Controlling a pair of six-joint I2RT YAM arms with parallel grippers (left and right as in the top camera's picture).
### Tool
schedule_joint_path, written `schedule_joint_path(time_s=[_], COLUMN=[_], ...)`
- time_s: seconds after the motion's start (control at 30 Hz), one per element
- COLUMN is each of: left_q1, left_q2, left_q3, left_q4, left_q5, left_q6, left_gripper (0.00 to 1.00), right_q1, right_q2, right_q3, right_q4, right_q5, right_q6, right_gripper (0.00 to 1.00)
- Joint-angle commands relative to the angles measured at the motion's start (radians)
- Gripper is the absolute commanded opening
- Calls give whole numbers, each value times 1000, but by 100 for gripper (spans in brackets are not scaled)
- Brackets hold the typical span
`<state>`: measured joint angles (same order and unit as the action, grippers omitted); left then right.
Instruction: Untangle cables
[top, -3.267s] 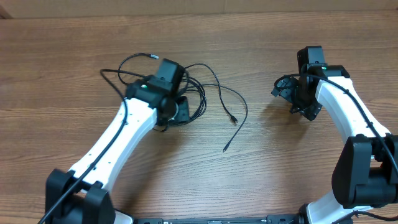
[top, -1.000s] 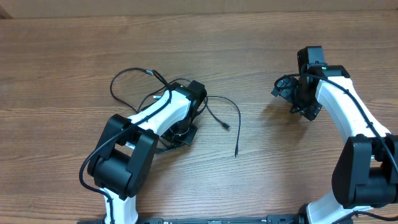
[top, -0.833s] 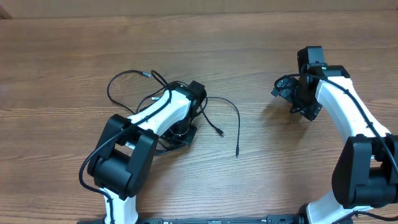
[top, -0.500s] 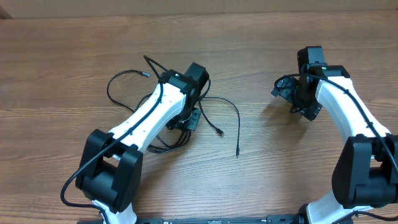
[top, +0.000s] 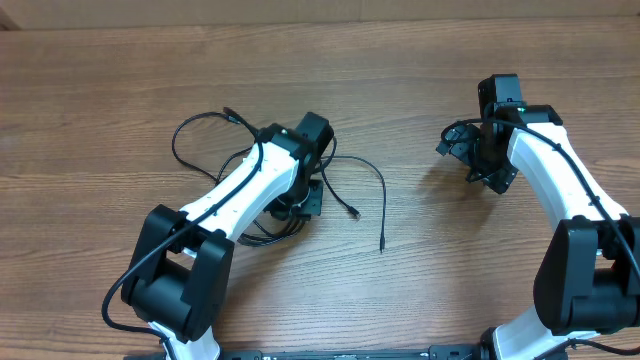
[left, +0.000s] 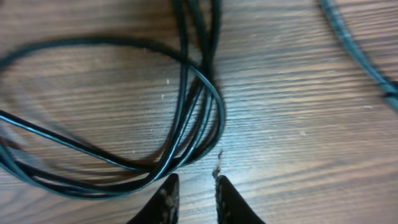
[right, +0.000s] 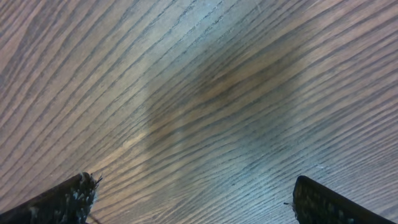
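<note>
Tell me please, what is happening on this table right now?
Two robot arms are working on a tangle of thin black cables on a wooden table. The left gripper hovers low just beside the loops, fingers slightly apart with nothing between them. The right gripper is wide open over bare wood on the right side, away from the cables. The cables are not yet separated.

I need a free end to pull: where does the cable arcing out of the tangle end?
Overhead, the cable tip lies on bare wood between the arms, right of the tangle under the left arm, below-right of another plug.
</note>
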<state>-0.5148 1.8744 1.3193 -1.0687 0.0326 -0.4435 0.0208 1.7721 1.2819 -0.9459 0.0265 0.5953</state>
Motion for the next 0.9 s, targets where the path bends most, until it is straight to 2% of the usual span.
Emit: schedule_joint_path(time_s=[0.0,0.03,0.1,0.17,0.5,0.87], left_q1=[3,3,3,3,0,-10], left_q2=[2,2,2,2,2,4], left_q3=[-64,-80,-100,-103,-104,-104], left_q4=[44,67,109,142,183,192], left_q5=[21,24,24,42,72,61], left_q6=[-63,-61,-40,19,47,47], left_gripper=[23,22,10,7,11,21], right_q1=[-3,-3,-3,-3,-3,-3], right_q2=[-4,-4,-4,-4,-4,-4], right_q3=[8,8,8,8,8,8], right_q4=[1,1,1,1,1,1], right_q5=[10,10,10,10,10,10], right_q6=[-1,-1,-1,-1,-1,-1], right_gripper=[100,100,100,100,100,100])
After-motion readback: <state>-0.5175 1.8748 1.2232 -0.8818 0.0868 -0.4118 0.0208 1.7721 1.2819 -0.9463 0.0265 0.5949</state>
